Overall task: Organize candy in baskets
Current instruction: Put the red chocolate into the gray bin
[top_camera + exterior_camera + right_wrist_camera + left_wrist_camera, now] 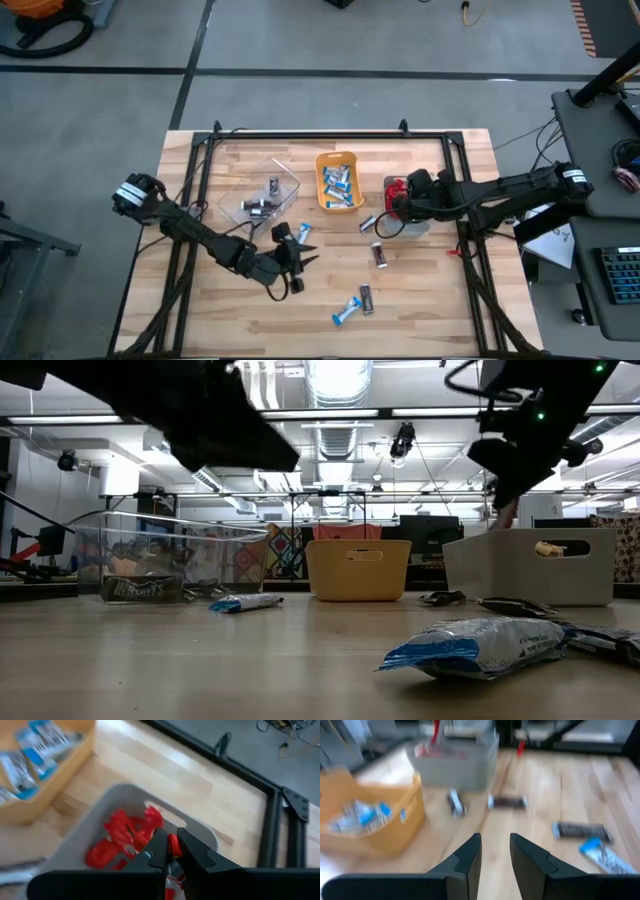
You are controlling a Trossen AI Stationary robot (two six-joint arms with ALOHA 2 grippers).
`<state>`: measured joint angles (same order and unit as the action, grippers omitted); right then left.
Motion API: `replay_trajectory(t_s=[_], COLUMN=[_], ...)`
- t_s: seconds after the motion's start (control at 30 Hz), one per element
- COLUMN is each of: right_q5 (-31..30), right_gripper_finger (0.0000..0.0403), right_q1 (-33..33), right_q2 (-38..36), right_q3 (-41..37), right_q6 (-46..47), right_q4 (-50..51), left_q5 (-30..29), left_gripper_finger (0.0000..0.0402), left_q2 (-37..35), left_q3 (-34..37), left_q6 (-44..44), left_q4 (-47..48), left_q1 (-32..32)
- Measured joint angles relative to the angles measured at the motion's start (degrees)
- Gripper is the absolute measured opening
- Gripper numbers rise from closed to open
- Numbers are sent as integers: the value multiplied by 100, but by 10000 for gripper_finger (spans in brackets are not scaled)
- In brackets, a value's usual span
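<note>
Three baskets stand across the table's far half: a clear one (265, 195) holding dark candy, an orange one (338, 180) holding blue-and-white candy, and a grey one (95, 827) holding red candy (117, 840). My right gripper (170, 851) hangs over the grey basket, shut on a red candy. My left gripper (495, 851) stands open over bare table near the middle, with nothing between its fingers. Loose dark candies (380, 255) and blue-and-white candies (345, 312) lie on the tabletop. My right gripper pinches a red candy (173, 844) between its two fingers. The fingers slant down from above, over the inside of the grey basket. Which part of the wrapper they have, I cannot tell; part of it shows below the fingers.
A black frame (320, 134) runs along the table's far edge and down both sides. Loose candy lies between the baskets and the near edge, some right of my left gripper (295, 255). Bare wood shows at the near left.
</note>
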<state>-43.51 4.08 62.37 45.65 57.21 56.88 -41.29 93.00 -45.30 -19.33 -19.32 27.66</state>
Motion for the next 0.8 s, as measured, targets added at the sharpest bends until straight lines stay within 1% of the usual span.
replay_trajectory(t_s=[0.17,0.27,0.37,0.43,0.63,0.7,0.8], right_q5=[187,195,197,196,197,218,349], right_gripper_finger=[22,22,22,22,25,33,58], right_q1=[-134,-175,-199,-199,-199,-199,-205], right_q2=[85,153,160,151,158,158,158], right_q3=[-4,-7,-7,-7,-7,-7,-7], right_q6=[7,110,119,129,131,133,139], right_q4=[427,475,495,498,488,460,420], left_q5=[719,998,1232,1295,1301,1296,1292], left_gripper_finger=[86,86,86,86,86,86,86], left_q2=[-141,-154,-154,-154,-152,-151,-150], left_q3=[0,0,-4,-4,-4,-4,-4], left_q6=[-1059,-1526,-1842,-1913,-1924,-1922,-1922], left_q4=[1146,1563,1784,1932,1942,1944,1945], left_q1=[-215,-300,-367,-382,-388,-395,-417])
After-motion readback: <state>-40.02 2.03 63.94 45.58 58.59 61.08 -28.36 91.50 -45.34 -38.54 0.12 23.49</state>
